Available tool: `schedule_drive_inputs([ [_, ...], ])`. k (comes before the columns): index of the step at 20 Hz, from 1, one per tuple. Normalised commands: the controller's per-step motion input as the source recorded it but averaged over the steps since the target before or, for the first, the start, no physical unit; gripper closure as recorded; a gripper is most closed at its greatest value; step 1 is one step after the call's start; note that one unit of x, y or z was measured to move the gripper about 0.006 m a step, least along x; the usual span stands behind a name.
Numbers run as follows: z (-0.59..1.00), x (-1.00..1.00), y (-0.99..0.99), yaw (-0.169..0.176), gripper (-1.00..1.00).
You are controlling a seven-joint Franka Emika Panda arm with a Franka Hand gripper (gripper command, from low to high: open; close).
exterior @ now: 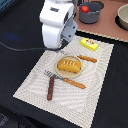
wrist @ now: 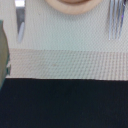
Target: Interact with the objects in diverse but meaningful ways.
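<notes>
**Arm poised above a laid place setting, nothing in its grasp**

The white Panda arm's gripper (exterior: 64, 46) hangs over the far edge of the pale woven placemat (exterior: 35, 82), its fingers hidden behind the bulky wrist housing in the exterior view and only one showing at the wrist view's left edge, so whether they are apart or together I cannot tell. Nothing appears to be carried.

Just beside it, near the mat's centre, the golden scored bread loaf (exterior: 69, 65) sits on the round tan plate (exterior: 59, 71), as a served dish would. The wrist camera looks down on the rim of that plate (wrist: 70, 5), with the silver fork tines (wrist: 116, 22) and a silver knife blade (wrist: 20, 20) flanking it.

The cutlery is arranged like a table setting: a fork with an orange handle (exterior: 73, 83) lying slantwise at the plate's near edge, and an orange-handled knife on the plate's far side. A brown sausage (exterior: 88, 58) lies on the near side of the plate, and a yellow packet block (exterior: 89, 44) rests at the mat's far corner.

Well apart, on the tan counter (exterior: 107, 27), a grey-blue pot (exterior: 91, 12) holds a red tomato (exterior: 85, 8), as if mid-cooking; a second pot (exterior: 123, 17) is cut off at the frame edge.

The arm's position suggests the loaf or plate as the likeliest next target.
</notes>
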Motion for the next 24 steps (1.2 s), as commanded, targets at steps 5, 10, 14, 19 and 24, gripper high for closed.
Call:
schedule_drive_inputs([
  [5,-0.09,0.0,-0.93,-0.016,-1.0],
  [10,-0.22,0.11,-0.7,-0.05,-1.0],
  [14,-0.28,0.31,-0.53,-0.102,-1.0],
  [19,-0.14,0.37,-0.29,-0.101,-1.0],
  [24,0.06,0.64,-0.05,-0.129,-1.0],
])
